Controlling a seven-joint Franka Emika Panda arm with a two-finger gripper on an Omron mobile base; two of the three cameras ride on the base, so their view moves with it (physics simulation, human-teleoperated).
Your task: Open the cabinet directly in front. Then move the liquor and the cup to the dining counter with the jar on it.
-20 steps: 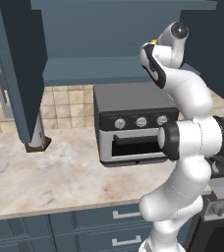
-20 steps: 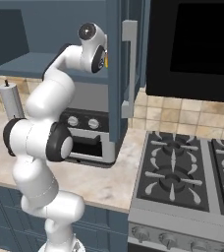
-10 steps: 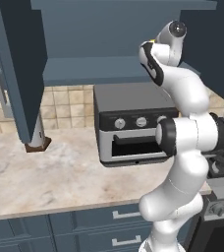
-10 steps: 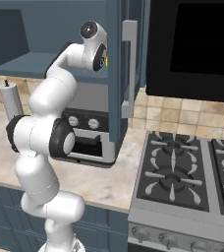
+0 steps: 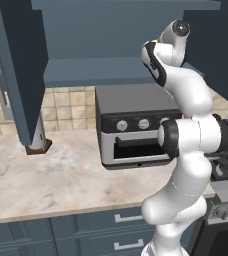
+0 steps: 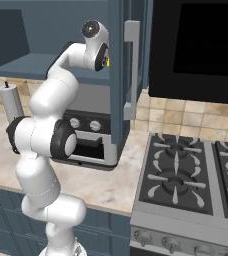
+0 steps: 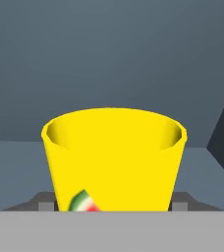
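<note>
The yellow cup (image 7: 114, 157) with a red and green mark low on its side stands close in front of the hand, on the shelf of the cabinet (image 5: 96, 65). My gripper (image 7: 113, 204) has its fingertips (image 7: 46, 204) at the cup's two sides near its base, but it is not shut on the cup. Both cabinet doors stand open: the left door (image 5: 21, 75) and the right door (image 6: 118, 75) with its silver bar handle (image 6: 131, 70). The arm (image 5: 186, 95) reaches up into the cabinet. The liquor, the dining counter and the jar are out of view.
A grey toaster oven (image 5: 133, 127) sits on the marbled counter (image 5: 61, 180) under the cabinet. A pale cylinder on a brown base (image 5: 38, 140) stands by the left door. A gas stove (image 6: 186, 170) lies to the right, under a black microwave (image 6: 201, 45).
The arm's top joint has risen very slightly in the left base view. Nothing else has visibly moved.
</note>
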